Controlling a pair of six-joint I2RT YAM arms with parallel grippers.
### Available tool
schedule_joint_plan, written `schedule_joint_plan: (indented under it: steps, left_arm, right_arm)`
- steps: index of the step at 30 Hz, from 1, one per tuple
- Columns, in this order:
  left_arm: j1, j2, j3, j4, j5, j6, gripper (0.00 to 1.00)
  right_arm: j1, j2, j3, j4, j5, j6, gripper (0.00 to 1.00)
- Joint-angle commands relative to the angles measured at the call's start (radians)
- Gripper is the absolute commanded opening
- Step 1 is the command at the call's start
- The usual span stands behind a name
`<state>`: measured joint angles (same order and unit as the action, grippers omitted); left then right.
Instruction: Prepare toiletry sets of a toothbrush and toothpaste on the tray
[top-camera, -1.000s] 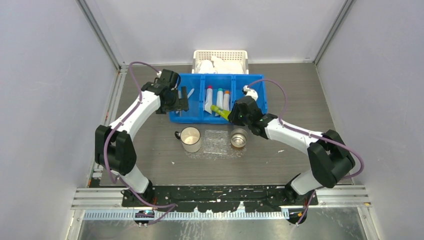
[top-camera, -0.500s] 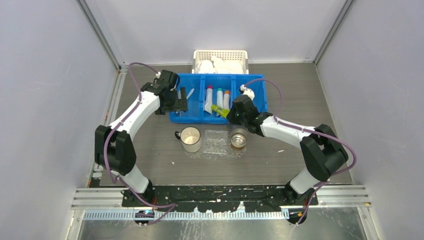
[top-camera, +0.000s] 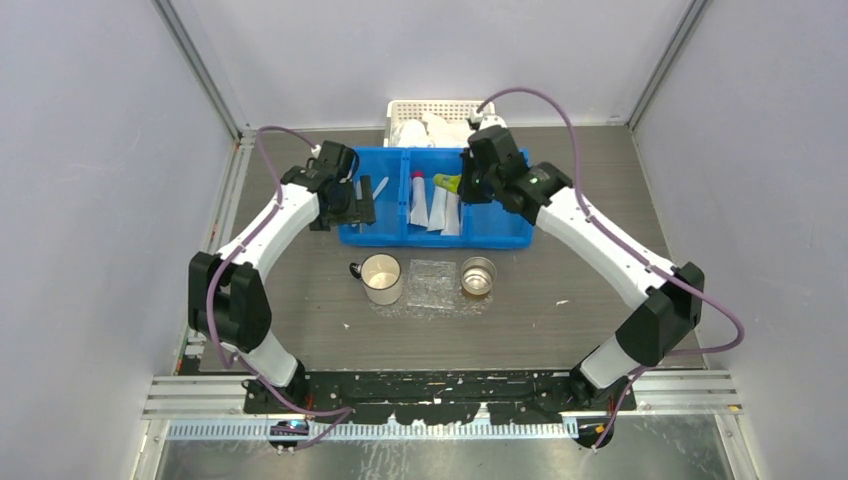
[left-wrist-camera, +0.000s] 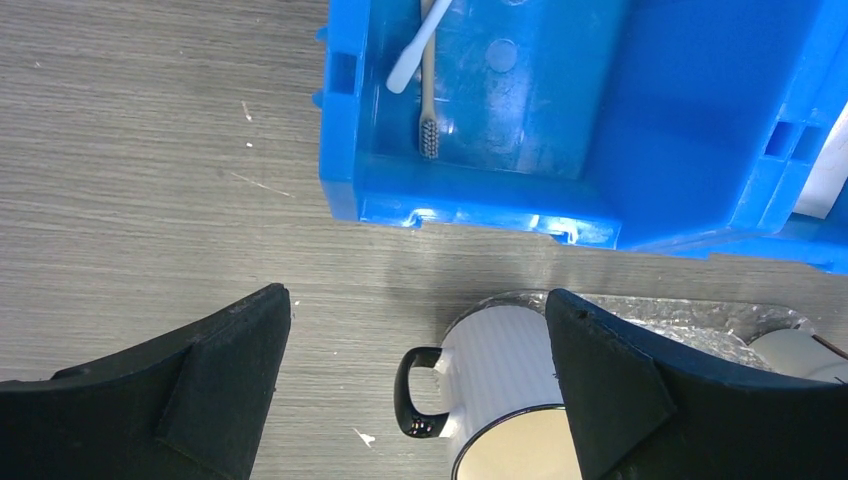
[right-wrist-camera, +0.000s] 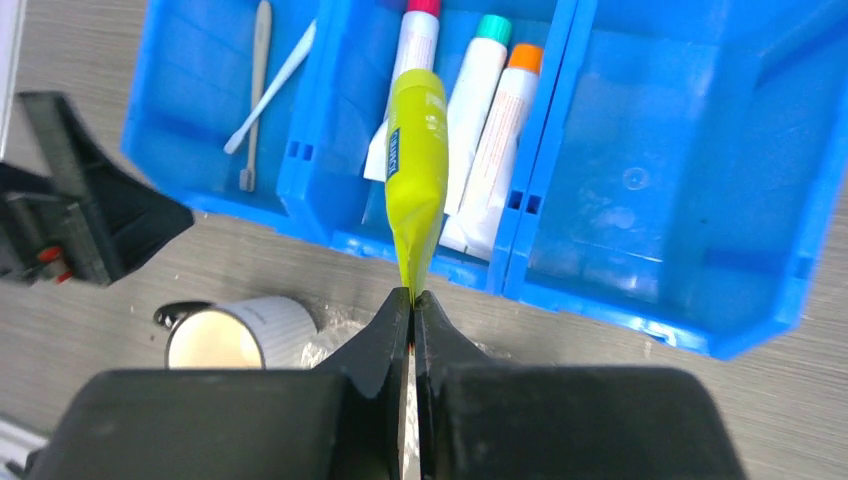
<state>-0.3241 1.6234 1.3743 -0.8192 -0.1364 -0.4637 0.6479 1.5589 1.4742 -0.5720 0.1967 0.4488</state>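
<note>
**Right wrist view.** At 6 o'clock, the right hand (right-wrist-camera: 411, 300) has its fingers pressed together on the flat tail of a yellow-green toothpaste (right-wrist-camera: 416, 150). The tube points toward 12 o'clock over the blue bin (right-wrist-camera: 690, 200). The middle compartment holds three white tubes (right-wrist-camera: 478, 80) with pink, teal and orange caps. In the compartment at 11 o'clock lie a toothbrush (right-wrist-camera: 258, 90) and a white stick (right-wrist-camera: 272, 85). At 8 o'clock, a mug (right-wrist-camera: 235, 335) stands on the tabletop (right-wrist-camera: 780, 380).

Yellow-green toothpaste (right-wrist-camera: 416, 170), blue bin (right-wrist-camera: 680, 150), white black-handled mug (left-wrist-camera: 505, 365), grey woodgrain table (left-wrist-camera: 150, 150)
</note>
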Motion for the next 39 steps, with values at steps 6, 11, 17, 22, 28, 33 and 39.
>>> schedule_joint_plan:
  steps: [6, 11, 17, 22, 28, 33, 39]
  left_arm:
    - [0.008, -0.043, -0.011, 0.020, 0.024, -0.009, 1.00]
    - [0.008, -0.045, -0.021, 0.021, 0.038, -0.012, 1.00]
    - [0.008, -0.050, -0.042, 0.034, 0.056, -0.017, 1.00]
    - [0.008, -0.053, -0.048, 0.038, 0.063, -0.019, 1.00]
    - [0.008, -0.066, -0.055, 0.032, 0.057, -0.020, 1.00]
    - [0.008, -0.076, -0.069, 0.032, 0.055, -0.023, 1.00]
    - [0.008, -0.083, -0.085, 0.034, 0.054, -0.023, 1.00]
  right_arm:
    - [0.048, -0.082, 0.341, -0.659, -0.003, -0.079, 0.04]
    - [0.113, -0.101, 0.405, -0.872, 0.034, -0.014, 0.02]
    - [0.195, -0.123, 0.419, -1.011, 0.063, 0.036, 0.01]
    - [0.261, -0.098, 0.421, -0.983, 0.031, 0.034, 0.01]
    - [0.320, 0.024, 0.486, -0.972, 0.010, -0.015, 0.01]
    - [0.325, 0.146, 0.602, -0.996, 0.008, -0.066, 0.01]
    - [0.327, 0.254, 0.696, -1.021, 0.024, -0.094, 0.01]
